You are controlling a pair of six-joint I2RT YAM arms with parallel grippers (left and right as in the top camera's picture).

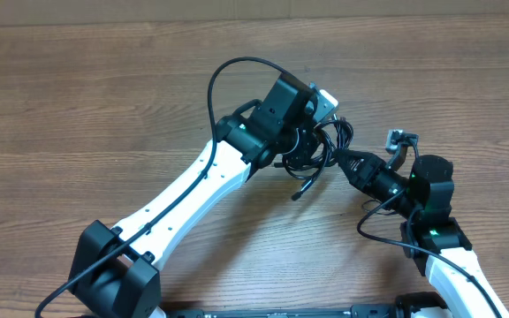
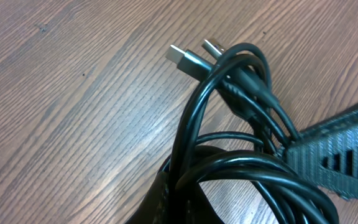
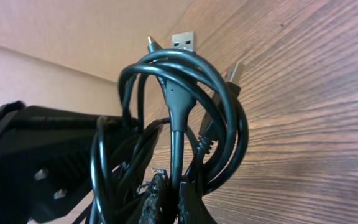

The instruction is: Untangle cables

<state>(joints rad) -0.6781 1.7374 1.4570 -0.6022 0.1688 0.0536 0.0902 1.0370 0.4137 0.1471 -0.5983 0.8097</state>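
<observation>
The cables [image 1: 318, 148] are a knotted coil of thin black cords held above the table between both grippers. My left gripper [image 1: 306, 134] is shut on the coil's left side. In the left wrist view its jaws [image 2: 211, 202] clamp the looped cords [image 2: 229, 118], and two metal plug ends point up and left. My right gripper [image 1: 346, 161] is shut on the coil's right side. In the right wrist view its jaws [image 3: 171, 198] pinch one upright strand of the coil [image 3: 178, 106], which has a USB plug at the top. One loose end hangs down toward the table.
The wooden table [image 1: 87, 97] lies all around. The left arm's own thick black cable [image 1: 228, 75] arcs above the wrist. The right arm [image 1: 431, 221] comes in from the lower right. A small white and grey piece [image 1: 401, 138] sits by the right wrist.
</observation>
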